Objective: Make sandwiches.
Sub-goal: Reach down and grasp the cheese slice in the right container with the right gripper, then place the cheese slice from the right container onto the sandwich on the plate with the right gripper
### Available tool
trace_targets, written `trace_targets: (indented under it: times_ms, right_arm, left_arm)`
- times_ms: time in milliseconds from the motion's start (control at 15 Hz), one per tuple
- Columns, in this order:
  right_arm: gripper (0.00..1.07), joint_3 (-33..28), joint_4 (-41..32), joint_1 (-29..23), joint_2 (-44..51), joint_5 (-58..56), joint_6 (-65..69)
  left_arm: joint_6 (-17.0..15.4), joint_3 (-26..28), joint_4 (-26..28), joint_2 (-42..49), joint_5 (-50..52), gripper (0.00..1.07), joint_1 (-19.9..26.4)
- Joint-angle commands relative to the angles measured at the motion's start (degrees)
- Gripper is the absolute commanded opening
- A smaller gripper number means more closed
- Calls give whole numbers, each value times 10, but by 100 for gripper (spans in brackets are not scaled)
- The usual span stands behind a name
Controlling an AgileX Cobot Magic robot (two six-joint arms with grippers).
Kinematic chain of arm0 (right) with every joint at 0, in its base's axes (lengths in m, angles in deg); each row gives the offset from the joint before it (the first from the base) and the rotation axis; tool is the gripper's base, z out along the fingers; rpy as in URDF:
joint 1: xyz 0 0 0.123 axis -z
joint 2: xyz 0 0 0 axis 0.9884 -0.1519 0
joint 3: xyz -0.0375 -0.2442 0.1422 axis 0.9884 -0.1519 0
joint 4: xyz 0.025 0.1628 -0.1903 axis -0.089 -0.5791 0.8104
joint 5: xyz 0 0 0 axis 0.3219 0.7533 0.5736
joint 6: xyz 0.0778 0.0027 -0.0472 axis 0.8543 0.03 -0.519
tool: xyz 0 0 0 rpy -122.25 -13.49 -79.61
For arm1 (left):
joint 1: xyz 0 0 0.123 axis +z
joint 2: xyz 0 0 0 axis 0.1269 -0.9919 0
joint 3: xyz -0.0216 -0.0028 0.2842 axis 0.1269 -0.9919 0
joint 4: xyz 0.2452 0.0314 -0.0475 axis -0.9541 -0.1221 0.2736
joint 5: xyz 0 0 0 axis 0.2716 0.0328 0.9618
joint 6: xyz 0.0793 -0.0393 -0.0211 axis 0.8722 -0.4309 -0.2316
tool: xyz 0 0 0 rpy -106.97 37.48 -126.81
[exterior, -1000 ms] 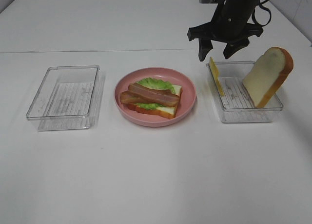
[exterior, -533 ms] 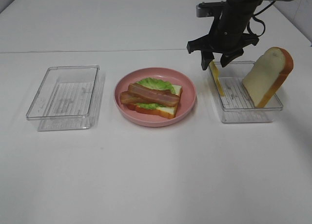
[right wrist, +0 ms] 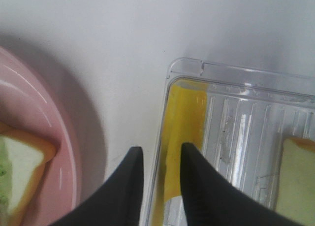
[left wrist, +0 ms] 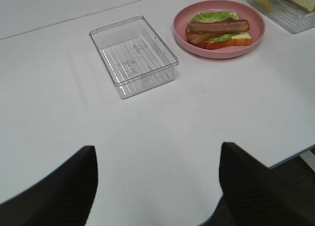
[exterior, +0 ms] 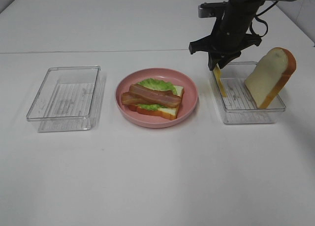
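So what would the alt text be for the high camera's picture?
A black robot claw straddles the top of a yellow cheese slice leaning in a clear plastic tray; a pink round plate holds an open sandwich of bread, green lettuce and brown bacon.

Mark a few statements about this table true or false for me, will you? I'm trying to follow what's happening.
1. The bacon strips lie on the lettuce on the pink plate. True.
2. The left-hand clear tray holds a bread slice. False: it holds nothing; the bread slice leans in the right-hand tray.
3. The cheese slice already tops the sandwich. False: it stands against the right-hand tray's wall.
4. The right gripper is at the cheese slice's upper edge. True.
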Motion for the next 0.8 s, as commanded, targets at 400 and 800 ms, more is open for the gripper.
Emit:
trace_targets:
  times_ms: [400,800]
  right_arm:
    - [0,4,10,3,2,-19,-4]
    - [0,4,2,3,74,-29,-3]
  left_arm:
    - [-1,-1,1,13,5,68,-1]
    - [-1,-1,1,13,5,68,-1]
